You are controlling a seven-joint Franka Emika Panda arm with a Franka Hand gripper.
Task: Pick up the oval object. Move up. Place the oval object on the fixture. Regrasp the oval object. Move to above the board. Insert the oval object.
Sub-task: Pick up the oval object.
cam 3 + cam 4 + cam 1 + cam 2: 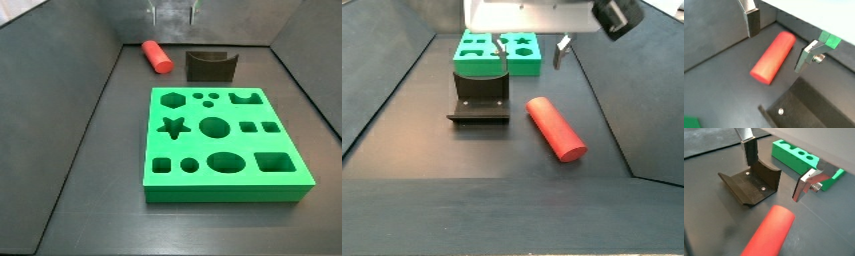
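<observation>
The red oval object (773,57) lies flat on the dark floor beside the fixture (480,98), apart from it; it also shows in both side views (158,56) (556,128). The fixture is a dark notched block (751,183) standing beside the oval object and the green board (221,140). My gripper (777,51) is open and empty, hanging above the floor with the oval object below the gap between its fingers. In a side view it sits at the top (533,60), over the oval object. The board's edge shows behind the fingers (797,158).
Dark sloping walls (80,110) enclose the floor on both sides and at the back. The board fills the middle of the floor in a side view, with several shaped holes, none filled.
</observation>
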